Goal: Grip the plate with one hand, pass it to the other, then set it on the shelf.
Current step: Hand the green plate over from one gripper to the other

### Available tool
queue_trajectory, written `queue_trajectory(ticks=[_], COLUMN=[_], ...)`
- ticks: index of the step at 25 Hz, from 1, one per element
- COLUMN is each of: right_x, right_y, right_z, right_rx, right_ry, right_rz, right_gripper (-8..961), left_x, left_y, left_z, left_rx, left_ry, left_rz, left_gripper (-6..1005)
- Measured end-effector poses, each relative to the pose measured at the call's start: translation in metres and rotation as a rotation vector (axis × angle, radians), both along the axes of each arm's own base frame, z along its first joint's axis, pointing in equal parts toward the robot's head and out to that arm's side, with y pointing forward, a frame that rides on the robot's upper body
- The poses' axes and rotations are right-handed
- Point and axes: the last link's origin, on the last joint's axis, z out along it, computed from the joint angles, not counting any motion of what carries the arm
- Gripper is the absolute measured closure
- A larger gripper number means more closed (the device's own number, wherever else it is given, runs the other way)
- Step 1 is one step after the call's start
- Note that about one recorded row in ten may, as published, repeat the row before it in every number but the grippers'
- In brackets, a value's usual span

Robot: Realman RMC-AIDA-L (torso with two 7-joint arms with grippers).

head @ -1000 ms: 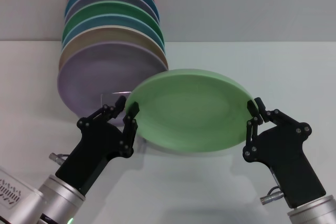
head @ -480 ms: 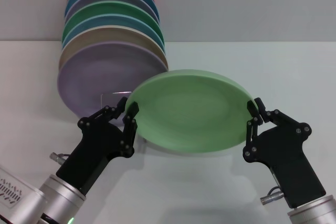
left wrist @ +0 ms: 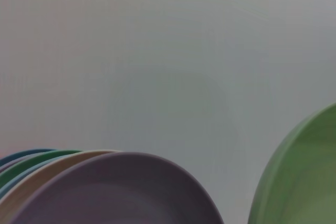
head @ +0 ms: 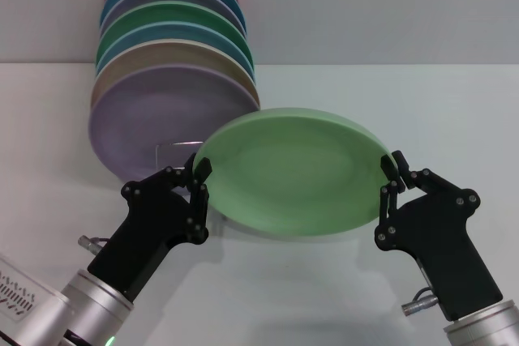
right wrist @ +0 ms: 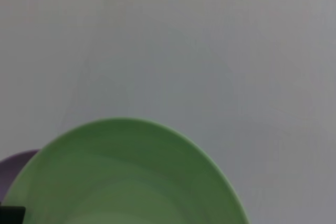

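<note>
Round, plain pastel-green plate (head: 292, 169) with shallow rim, matte

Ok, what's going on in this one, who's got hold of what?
This is mid-handover. The round pastel-green plate is held above the white table, with the right gripper clamped on one edge and the left gripper closed on the opposite edge. Both arms grip it at once. Behind the left arm, a row of coloured plates stands on edge in a thin wire rack, a lavender plate at the front.
</note>
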Motion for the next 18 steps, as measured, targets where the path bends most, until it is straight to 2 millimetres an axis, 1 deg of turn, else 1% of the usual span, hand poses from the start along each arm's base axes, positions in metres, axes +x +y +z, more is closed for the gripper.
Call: queue_trajectory(ticks=[2, 7, 17, 18], right_x=[0.0003, 0.0014, -0.0003, -0.0003], right_y=[0.0000, 0.0012, 0.0024, 0.0024], right_z=[0.0001, -0.0010, -0.0034, -0.0034], right_rx=[-0.001, -0.012, -0.037, -0.037], right_ry=[0.001, -0.004, -0.006, -0.006], right_rz=[-0.001, -0.004, 0.012, 0.012], right_gripper=[888, 887, 884, 849], left_x=[0.0000, 0.0001, 0.0002, 0.0002], left_y=[0.0001, 0.0006, -0.0004, -0.0004], left_z=[-0.0001, 0.0001, -0.0001, -0.0001], left_rx=[-0.001, 0.000, 0.007, 0.007], left_ry=[0.001, 0.001, 0.008, 0.008], left_rz=[-0.001, -0.002, -0.002, -0.002], left_gripper=[895, 947, 963, 963])
